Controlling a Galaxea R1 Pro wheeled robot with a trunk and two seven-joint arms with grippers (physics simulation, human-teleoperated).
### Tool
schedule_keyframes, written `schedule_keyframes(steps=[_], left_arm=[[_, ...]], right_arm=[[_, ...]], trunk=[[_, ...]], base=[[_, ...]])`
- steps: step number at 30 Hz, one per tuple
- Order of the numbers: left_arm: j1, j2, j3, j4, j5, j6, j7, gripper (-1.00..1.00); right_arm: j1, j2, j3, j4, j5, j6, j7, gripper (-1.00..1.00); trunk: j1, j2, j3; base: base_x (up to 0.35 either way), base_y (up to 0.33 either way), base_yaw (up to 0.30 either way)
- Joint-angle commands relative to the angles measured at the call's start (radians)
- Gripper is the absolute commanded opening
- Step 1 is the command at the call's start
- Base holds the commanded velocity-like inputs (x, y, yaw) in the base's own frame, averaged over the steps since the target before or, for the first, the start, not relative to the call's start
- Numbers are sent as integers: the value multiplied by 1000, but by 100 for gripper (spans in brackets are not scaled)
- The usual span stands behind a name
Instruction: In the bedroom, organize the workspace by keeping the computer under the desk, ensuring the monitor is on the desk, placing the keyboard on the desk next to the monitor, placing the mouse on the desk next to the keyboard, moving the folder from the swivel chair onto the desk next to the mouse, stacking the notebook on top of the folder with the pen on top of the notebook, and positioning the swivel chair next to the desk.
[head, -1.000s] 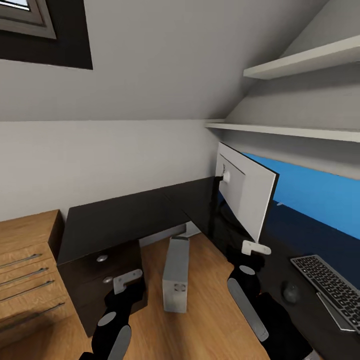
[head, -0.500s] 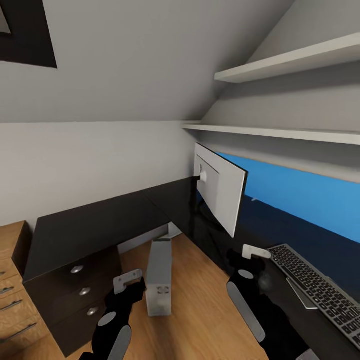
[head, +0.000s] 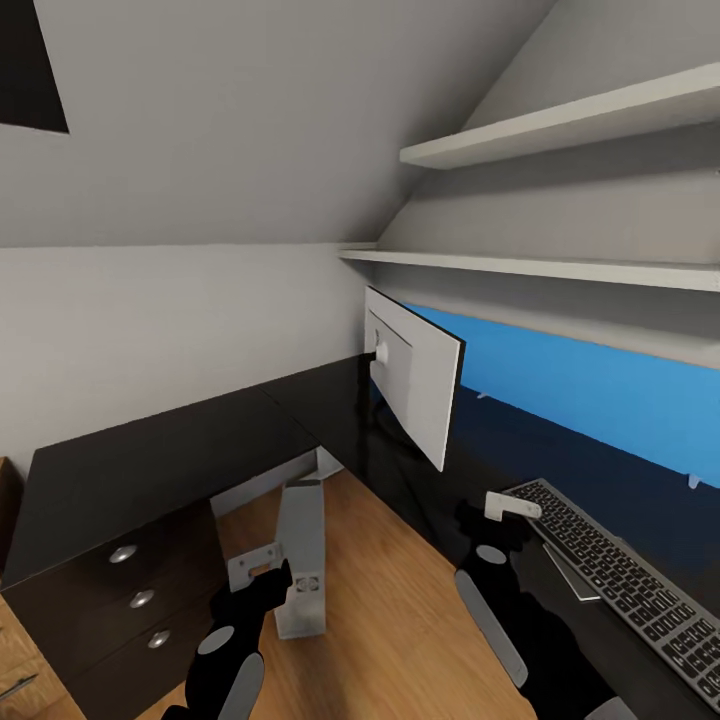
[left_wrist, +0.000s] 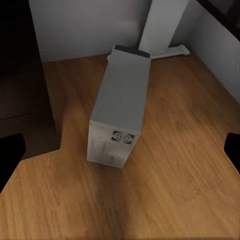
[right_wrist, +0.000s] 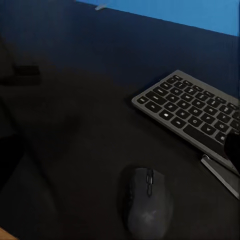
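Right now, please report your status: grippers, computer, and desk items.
Left gripper and right gripper empty, open. Computer on floor by desk. Keyboard, mouse, monitor on desk.

Bare wood floor (head: 400, 620) open btwn drawer unit (head: 140, 600) & desk (head: 500, 450); computer (head: 301, 560) stands mid-gap, monitor (head: 415, 380) sits back from edge.
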Motion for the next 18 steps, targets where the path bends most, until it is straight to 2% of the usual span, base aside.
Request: schedule_keyframes(steps=[1,7,10,13,14,16,17,18], left_arm=[[-1,0,-1,-1,8,3,8,100],[-1,0,-1,-1,8,3,8,100],[-1,0,-1,0,8,3,7,100],[-1,0,-5,9,8,3,7,100],[-1,0,-5,11,8,3,7,100],[-1,0,-6,12,8,3,6,100],[-1,0,-6,13,8,2,6,100],[-1,0,-6,14,8,3,6,100]], right_arm=[[-2,-1,3,9,-2,6,-3,100],[-11,-2,0,74,2,-1,56,100],[-30,-3,-7,128,2,-35,81,100],[-89,-3,-12,257,0,-89,103,100],[-122,-5,-21,333,-1,-123,132,100],[-152,-6,-33,399,-2,-152,167,100],[-186,-7,-55,478,-3,-180,208,100],[-244,-7,-91,612,-5,-221,275,100]], trunk=[[0,-1,-1],[0,-1,-1],[0,-1,-1],[0,-1,-1],[0,-1,-1],[0,-1,-1],[0,-1,-1],[0,-1,-1]], base=[[0,0,-8],[0,0,-3],[0,0,0],[0,0,0],[0,0,0],[0,0,0],[0,0,0],[0,0,0]])
